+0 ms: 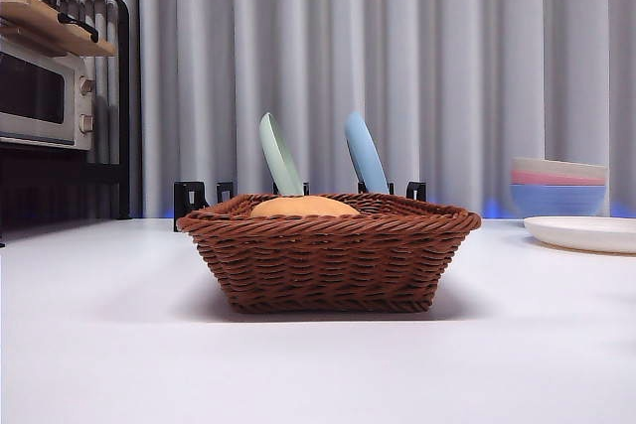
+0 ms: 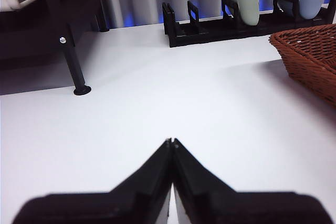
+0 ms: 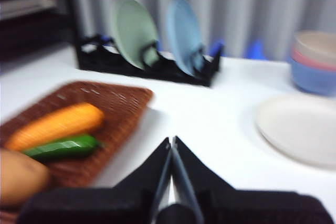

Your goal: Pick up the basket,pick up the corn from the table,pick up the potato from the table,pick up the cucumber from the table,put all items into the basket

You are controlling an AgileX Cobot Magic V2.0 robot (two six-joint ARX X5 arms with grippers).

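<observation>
Right wrist view gave you the one thing the others could not: the corn [image 3: 56,124], the cucumber [image 3: 62,148] and the potato [image 3: 18,176] all lay inside the basket [image 3: 121,98], the corn and cucumber side by side with their long axes roughly parallel, the potato at the nearer end. Your right gripper [image 3: 171,141] hung beside the basket over bare table [image 3: 210,119], jaws pressed together and holding nothing — the picture was blurred, so finer detail escaped you. Your left gripper [image 2: 171,141] was likewise closed and empty, with only a corner of the basket [image 2: 310,56] off to one side of it. From the front you saw just the basket [image 1: 328,260] standing on the table [image 1: 318,364] and a tan-orange hump above its rim — no arm at all. Judged from this, the loading looked finished, and the right arm sat nearer should anything need shifting.
</observation>
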